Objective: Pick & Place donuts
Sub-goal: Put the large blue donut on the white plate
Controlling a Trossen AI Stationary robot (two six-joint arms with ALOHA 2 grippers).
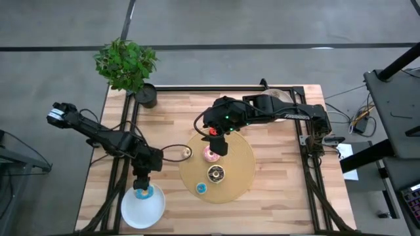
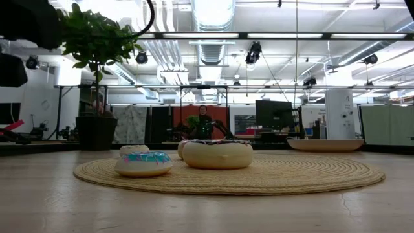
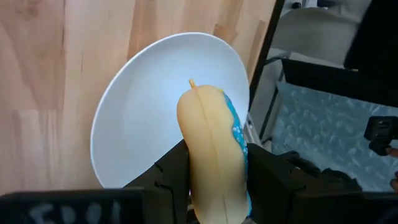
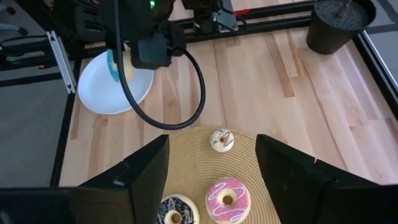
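Observation:
My left gripper (image 1: 141, 185) is shut on a blue-iced donut (image 3: 214, 143) over a white plate (image 3: 143, 124) at the table's near left. My right gripper (image 1: 218, 141) hovers open above a round woven mat (image 1: 239, 164), with the pink donut (image 4: 227, 199) below its fingers. Also lying flat on the mat are a chocolate donut (image 1: 216, 174), a small blue donut (image 1: 201, 189) and a tiny cream donut (image 1: 187, 153) near its left edge. The low view shows the small blue donut (image 2: 143, 163) and the chocolate donut (image 2: 218, 154). My left gripper pinches the blue-iced donut between its two fingers, one on the iced face (image 3: 237, 140) and one on the plain tan underside (image 3: 196, 146). The fingers come from above, pointing down. The donut stands on edge over the plate; whether it touches the plate I cannot tell.
A potted plant (image 1: 128, 69) stands at the far left corner. A second plate (image 2: 325, 144) sits at the far right, under the right arm. Black frame rails (image 1: 125, 131) run along the table's sides. Bare wood lies between the mat and the near edge.

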